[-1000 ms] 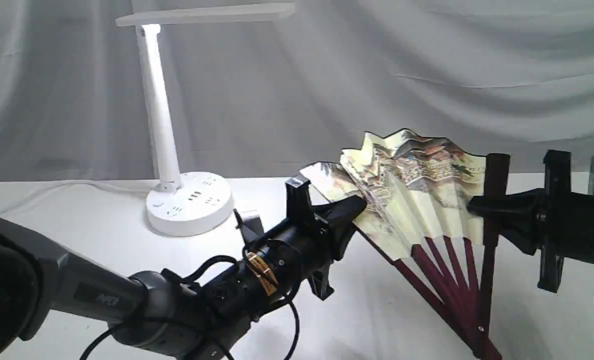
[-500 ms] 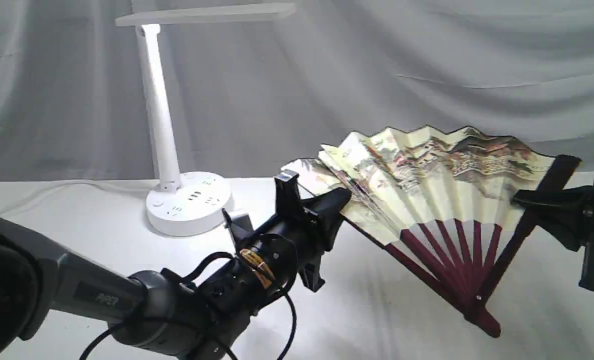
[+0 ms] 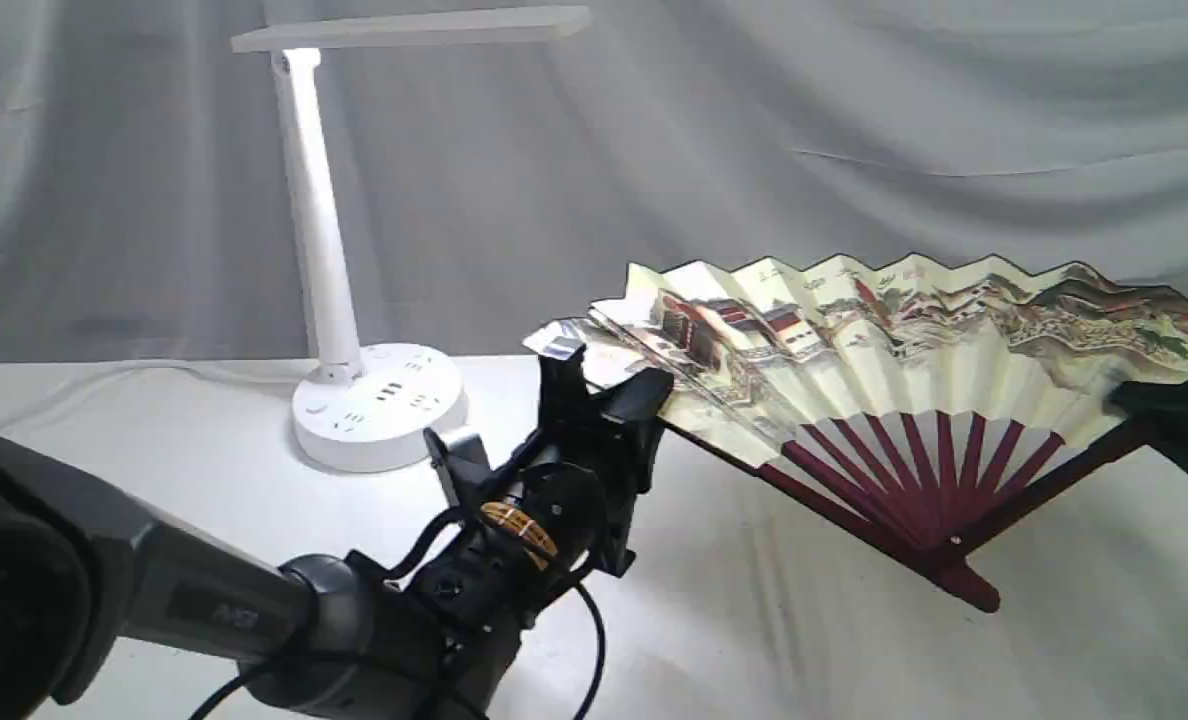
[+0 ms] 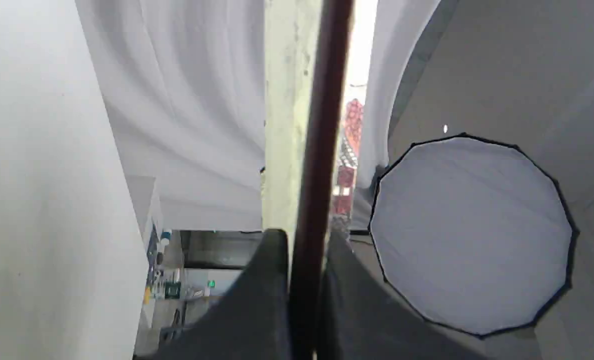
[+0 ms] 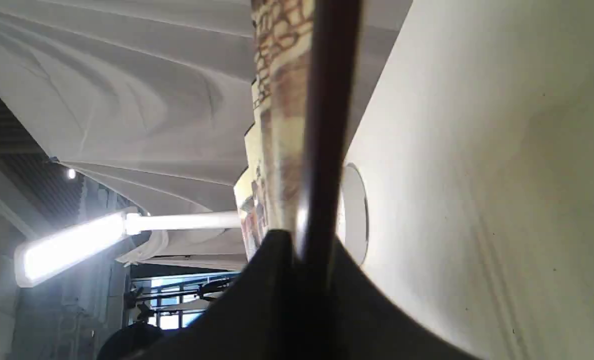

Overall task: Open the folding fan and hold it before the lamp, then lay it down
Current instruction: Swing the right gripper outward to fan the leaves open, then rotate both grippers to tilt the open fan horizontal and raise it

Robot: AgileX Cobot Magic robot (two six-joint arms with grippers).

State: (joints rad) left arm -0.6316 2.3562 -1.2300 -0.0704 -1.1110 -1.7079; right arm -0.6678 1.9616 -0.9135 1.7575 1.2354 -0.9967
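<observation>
Exterior view: the folding fan (image 3: pixel 914 340) stands spread wide above the table (image 3: pixel 754 620), to the right of the lamp (image 3: pixel 319 250). My left gripper (image 3: pixel 654 390) pinches its left edge and my right gripper (image 3: pixel 1134 405) its right edge. Left wrist view: my jaws are clamped on the fan's maroon edge. Right wrist view: jaws likewise clenched on the fan, with the lit lamp beyond.
</observation>
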